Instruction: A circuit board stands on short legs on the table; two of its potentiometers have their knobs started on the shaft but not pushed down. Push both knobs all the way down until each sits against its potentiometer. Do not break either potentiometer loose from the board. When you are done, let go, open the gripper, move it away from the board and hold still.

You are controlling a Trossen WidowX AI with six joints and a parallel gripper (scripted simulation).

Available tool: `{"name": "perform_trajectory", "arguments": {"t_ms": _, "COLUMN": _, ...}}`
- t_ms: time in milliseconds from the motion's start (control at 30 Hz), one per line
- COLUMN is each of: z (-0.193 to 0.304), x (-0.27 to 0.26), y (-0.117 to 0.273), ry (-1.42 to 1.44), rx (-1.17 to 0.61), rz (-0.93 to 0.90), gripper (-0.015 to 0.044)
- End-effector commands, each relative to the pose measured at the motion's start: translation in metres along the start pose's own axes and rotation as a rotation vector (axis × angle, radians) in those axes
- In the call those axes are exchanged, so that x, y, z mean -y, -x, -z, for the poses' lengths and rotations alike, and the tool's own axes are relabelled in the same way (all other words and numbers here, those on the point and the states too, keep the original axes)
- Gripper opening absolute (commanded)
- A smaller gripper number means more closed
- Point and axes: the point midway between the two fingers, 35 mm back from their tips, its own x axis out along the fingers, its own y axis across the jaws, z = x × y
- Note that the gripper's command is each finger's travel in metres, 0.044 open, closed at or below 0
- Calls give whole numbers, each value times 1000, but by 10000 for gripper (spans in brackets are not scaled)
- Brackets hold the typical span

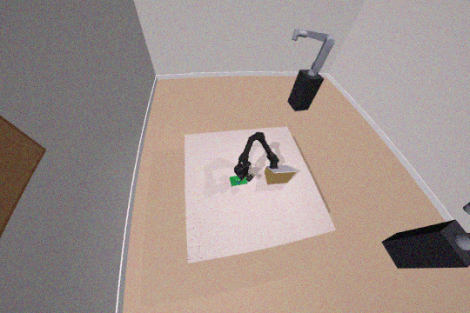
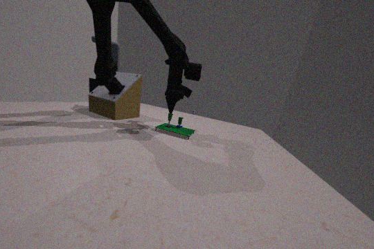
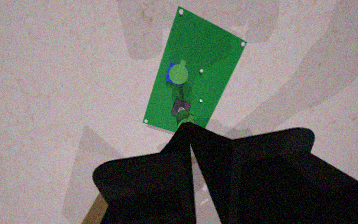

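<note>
Circuit board [image 1: 235, 182] [image 2: 185, 131] [image 3: 216, 55]: near knob [image 2: 170, 117] [image 3: 187, 121] met from above by gripper [image 1: 243, 178] [image 2: 170, 112] [image 3: 186, 126], fingers closed, nothing held; knob over blue potentiometer [image 2: 179, 126] [image 3: 167, 75] left untouched.

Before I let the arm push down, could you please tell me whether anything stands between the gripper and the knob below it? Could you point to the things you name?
Nothing visible does: the closed gripper [image 2: 171, 112] [image 3: 186, 126] is right above the near knob [image 2: 170, 117] [image 3: 186, 120]. The other knob [image 2: 180, 121] [image 3: 178, 74] stands to one side.
</note>
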Motion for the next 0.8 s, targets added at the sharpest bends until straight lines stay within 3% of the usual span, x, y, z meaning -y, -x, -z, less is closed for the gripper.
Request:
{"name": "perform_trajectory", "arguments": {"t_ms": 0, "z": 0, "x": 2, "y": -9, "ry": -10, "rx": -7, "rz": -1, "gripper": 0}}
{"name": "perform_trajectory", "arguments": {"t_ms": 767, "z": 1, "x": 2, "y": -18, "ry": -10, "rx": -8, "rz": 0, "gripper": 0}}
